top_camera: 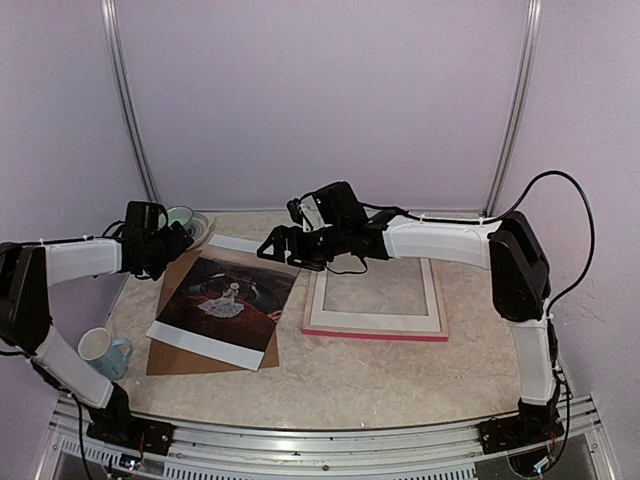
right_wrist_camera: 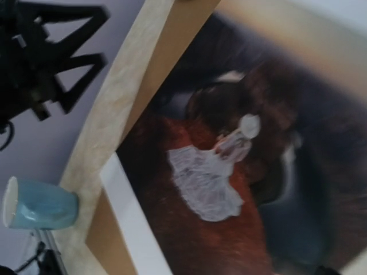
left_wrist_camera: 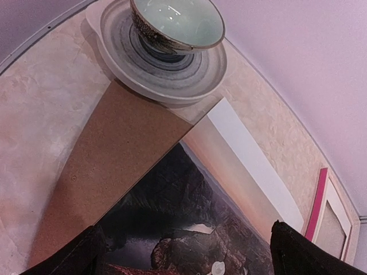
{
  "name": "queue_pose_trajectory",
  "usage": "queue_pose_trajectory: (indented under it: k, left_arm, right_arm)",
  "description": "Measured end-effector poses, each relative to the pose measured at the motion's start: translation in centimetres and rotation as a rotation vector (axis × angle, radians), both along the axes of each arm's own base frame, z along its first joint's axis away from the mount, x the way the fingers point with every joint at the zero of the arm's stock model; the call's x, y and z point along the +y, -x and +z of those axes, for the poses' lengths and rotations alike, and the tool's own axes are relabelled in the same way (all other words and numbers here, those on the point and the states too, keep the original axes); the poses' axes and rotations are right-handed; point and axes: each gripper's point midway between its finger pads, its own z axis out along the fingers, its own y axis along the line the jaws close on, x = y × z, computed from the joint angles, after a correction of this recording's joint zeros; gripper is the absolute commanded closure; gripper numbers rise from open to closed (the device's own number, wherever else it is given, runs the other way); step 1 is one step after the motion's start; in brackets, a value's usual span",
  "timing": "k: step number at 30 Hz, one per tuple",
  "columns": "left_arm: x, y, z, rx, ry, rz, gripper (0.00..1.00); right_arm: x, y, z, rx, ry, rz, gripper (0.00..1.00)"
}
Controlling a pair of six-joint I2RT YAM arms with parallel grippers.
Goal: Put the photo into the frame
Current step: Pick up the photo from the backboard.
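The photo [top_camera: 225, 300], a dark reddish print with a pale figure in a white dress, lies flat on a brown backing board [top_camera: 170, 355] at the left of the table. The frame [top_camera: 375, 335] lies flat to its right, pale on top with a pink front edge. My left gripper [top_camera: 175, 245] hangs open over the photo's [left_wrist_camera: 189, 229] far left corner, a finger [left_wrist_camera: 74, 258] on each side with nothing between. My right gripper [top_camera: 285, 250] hovers over the photo's far right corner, jaws spread and empty. Its wrist view looks down on the dress figure [right_wrist_camera: 206, 177].
A bowl [left_wrist_camera: 178, 23] sits on a grey plate [left_wrist_camera: 166, 69] at the back left, just beyond the board's [left_wrist_camera: 109, 154] corner. A pale blue mug [top_camera: 105, 348] stands left of the board near the left arm. The frame's pink rail [left_wrist_camera: 318, 200] shows at the left wrist view's right edge.
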Motion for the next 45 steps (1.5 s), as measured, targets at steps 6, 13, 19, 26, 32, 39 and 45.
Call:
queue_pose_trajectory:
  k: [6, 13, 19, 26, 32, 39, 45]
  left_arm:
    - [-1.3, -0.9, -2.8, 0.067, 0.023, -0.064, 0.01]
    - [-1.9, -1.4, -3.3, 0.059, 0.054, -0.097, 0.01]
    - [-2.1, -1.8, -3.1, 0.035, 0.079, -0.115, 0.01]
    - [-3.2, -0.6, -2.1, 0.010, 0.089, -0.146, 0.01]
    - [-3.8, -0.6, 0.1, -0.045, 0.077, -0.158, 0.01]
    - [-3.5, -0.7, -1.5, -0.007, 0.069, -0.149, 0.01]
    - [-3.4, -0.7, -3.5, 0.041, 0.066, -0.144, 0.01]
  right_arm:
    - [3.8, 1.3, -1.5, 0.109, -0.039, 0.003, 0.01]
    - [4.8, 2.4, -2.8, 0.218, -0.045, -0.055, 0.01]
    - [5.2, 2.4, -5.5, 0.322, 0.020, -0.133, 0.01]
    - [5.0, 2.7, -5.1, 0.269, 0.016, -0.133, 0.01]
    - [3.1, 4.3, -6.4, 0.306, 0.001, -0.105, 0.01]
    - [5.5, 2.7, -2.5, 0.265, -0.054, -0.089, 0.01]
    - [5.4, 3.4, -6.3, 0.343, 0.026, -0.105, 0.01]
